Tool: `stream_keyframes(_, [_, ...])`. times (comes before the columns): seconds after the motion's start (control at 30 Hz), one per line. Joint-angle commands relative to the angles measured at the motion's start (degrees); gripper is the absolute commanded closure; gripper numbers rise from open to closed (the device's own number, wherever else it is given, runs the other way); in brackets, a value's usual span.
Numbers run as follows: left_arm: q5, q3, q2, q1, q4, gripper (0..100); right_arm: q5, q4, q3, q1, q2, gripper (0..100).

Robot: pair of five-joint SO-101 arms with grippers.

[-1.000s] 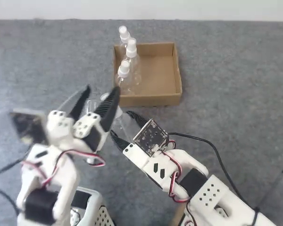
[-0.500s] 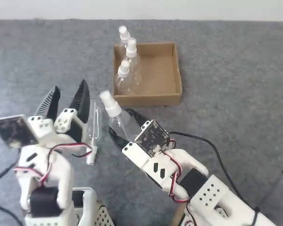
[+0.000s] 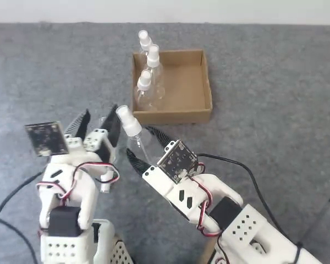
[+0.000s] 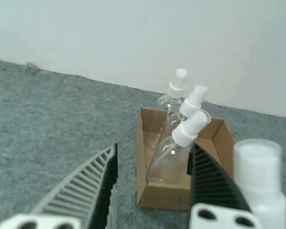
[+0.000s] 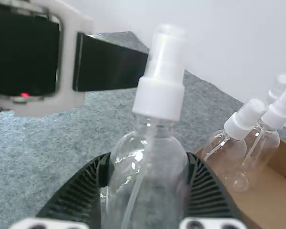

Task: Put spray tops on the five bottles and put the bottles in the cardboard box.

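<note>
While right jaws clamp a bottle [image 5: 148,160], left jaws spread alongside

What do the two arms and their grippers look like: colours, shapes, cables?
The left arm and right arm are white plastic with black motors and red and black cables. The left gripper and right gripper have black, ribbed, pointed fingers.

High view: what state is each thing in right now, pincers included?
cardboard box: open-topped, partly filled.
boxed bottles: three, spray tops on, standing.
held bottle: upright, spray top on, outside cardboard box.
right pincer: shut on held bottle.
left pincer: open, holding nothing.
</note>
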Motion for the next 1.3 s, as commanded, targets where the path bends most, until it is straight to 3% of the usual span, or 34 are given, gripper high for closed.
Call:
stream_keyframes(0.0, [-3.6,-0.8,-0.8,4.8,1.1,78,0.8,-1.4,-1.8,0.7,-1.9,91.9])
stream_keyframes(0.37, [-7.7,-1.0,-0.9,10.9,4.2,78,0.8,-1.1,-1.5,1.1,-1.6,91.9])
stream_keyframes(0.5, [-7.7,-1.1,-0.9,10.0,4.0,78,0.9,-1.1,-1.5,1.2,-1.4,91.9])
stream_keyframes(0.97, [-7.6,-5.8,-0.9,-9.3,4.2,78,0.9,0.9,-1.8,5.9,-1.8,91.9])
stream_keyframes(1.27, [-7.7,-2.4,-0.9,-21.3,4.1,77,0.8,11.6,-13.6,16.6,-1.2,91.9])
